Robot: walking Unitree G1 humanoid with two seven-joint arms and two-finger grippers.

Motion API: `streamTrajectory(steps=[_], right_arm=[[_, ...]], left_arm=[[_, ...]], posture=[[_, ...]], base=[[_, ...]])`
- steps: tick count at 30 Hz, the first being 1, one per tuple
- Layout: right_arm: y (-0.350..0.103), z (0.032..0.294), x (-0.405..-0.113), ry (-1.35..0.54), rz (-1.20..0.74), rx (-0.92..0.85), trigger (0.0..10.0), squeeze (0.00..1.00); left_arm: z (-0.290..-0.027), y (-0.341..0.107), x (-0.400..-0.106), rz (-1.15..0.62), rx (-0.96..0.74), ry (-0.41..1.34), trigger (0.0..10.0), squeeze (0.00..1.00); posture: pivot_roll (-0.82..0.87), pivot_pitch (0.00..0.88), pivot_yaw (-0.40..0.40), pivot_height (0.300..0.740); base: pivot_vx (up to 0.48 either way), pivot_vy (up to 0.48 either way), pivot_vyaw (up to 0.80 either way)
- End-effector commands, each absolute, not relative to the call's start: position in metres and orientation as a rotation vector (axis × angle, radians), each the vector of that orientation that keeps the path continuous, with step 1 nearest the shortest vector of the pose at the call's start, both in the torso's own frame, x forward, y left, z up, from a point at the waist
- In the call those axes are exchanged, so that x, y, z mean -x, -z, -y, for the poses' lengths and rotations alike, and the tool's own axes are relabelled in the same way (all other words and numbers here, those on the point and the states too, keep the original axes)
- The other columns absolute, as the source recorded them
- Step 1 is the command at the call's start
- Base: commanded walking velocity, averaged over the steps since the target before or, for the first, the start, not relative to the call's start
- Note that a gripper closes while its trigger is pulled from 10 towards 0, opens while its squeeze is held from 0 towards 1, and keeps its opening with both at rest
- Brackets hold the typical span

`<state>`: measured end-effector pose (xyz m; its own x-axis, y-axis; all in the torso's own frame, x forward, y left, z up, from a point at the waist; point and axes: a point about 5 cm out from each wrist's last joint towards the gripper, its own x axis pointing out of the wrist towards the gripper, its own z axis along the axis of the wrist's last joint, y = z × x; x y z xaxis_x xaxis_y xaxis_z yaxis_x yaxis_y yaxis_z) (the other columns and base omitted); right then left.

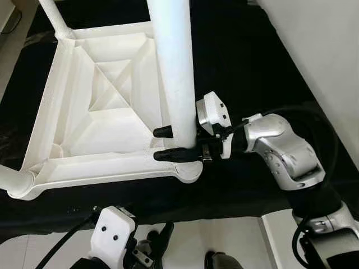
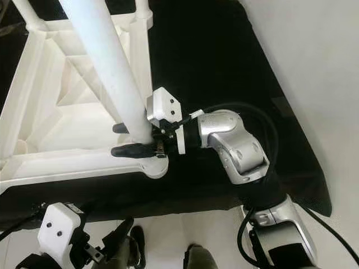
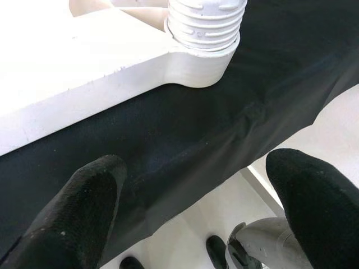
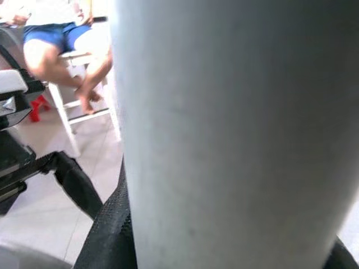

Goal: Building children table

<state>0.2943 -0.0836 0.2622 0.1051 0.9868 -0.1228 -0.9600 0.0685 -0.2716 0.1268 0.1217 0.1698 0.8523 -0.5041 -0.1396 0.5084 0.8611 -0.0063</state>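
Where it meets the tabletop (image 1: 84, 168), the leg (image 1: 175, 73) seemingly sits between right claw (image 1: 161, 143) fingers.

The upright leg (image 1: 175, 73) blocks the tabletop's (image 1: 84, 140) near corner, the right gripper (image 1: 168, 144) clamped round it. Black cloth (image 1: 252, 61) right of it lies open. The left gripper (image 3: 190, 213) hangs spread below the table edge

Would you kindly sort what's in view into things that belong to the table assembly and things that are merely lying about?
Belonging to the job:
- upturned white tabletop
- white table leg, gripped by the right gripper near the corner socket
- left gripper, open, hovering nearby

Merely around:
- black cloth underneath
- seated person in the background
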Motion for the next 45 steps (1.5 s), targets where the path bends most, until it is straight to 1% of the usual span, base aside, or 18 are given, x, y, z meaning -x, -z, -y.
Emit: streamTrajectory(steps=[1,7,15,27,30,35,45], right_arm=[[-0.227,0.092,-0.305,-1.349,-0.067,0.256,10.0,0.0],[-0.234,0.092,-0.288,-1.427,0.065,0.186,10.0,0.0],[-0.229,0.089,-0.273,-1.5,0.125,0.231,10.0,0.0],[-0.225,0.085,-0.268,-1.531,0.143,0.334,10.0,0.0],[-0.223,0.087,-0.269,-1.544,0.119,0.408,10.0,0.0],[-0.225,0.085,-0.274,-1.519,0.082,0.381,10.0,0.0],[-0.22,0.086,-0.276,-1.509,0.035,0.387,10.0,0.0]], left_arm=[[-0.122,-0.166,-0.125,-0.165,-0.026,0.525,10.0,0.0],[-0.122,-0.165,-0.126,-0.166,-0.026,0.528,10.0,0.0],[-0.123,-0.164,-0.126,-0.168,-0.028,0.53,10.0,0.0],[-0.123,-0.164,-0.126,-0.169,-0.033,0.527,10.0,0.0],[-0.123,-0.165,-0.126,-0.167,-0.032,0.527,10.0,0.0],[-0.123,-0.165,-0.126,-0.166,-0.031,0.525,10.0,0.0],[-0.123,-0.165,-0.126,-0.164,-0.029,0.521,10.0,0.0]], posture=[[0.1,0.368,0.022,0.74],[0.09,0.363,0.022,0.74],[0.1,0.352,0.023,0.74],[0.1,0.353,0.024,0.74],[0.1,0.357,0.022,0.74],[0.1,0.361,0.018,0.74],[0.1,0.364,0.017,0.74]], base=[[0.0,0.0,0.0],[0.0,0.0,0.0],[0.0,0.0,0.0],[0.0,0.0,0.0],[0.0,0.0,0.0],[0.0,0.0,0.0],[0.0,0.0,0.0]])
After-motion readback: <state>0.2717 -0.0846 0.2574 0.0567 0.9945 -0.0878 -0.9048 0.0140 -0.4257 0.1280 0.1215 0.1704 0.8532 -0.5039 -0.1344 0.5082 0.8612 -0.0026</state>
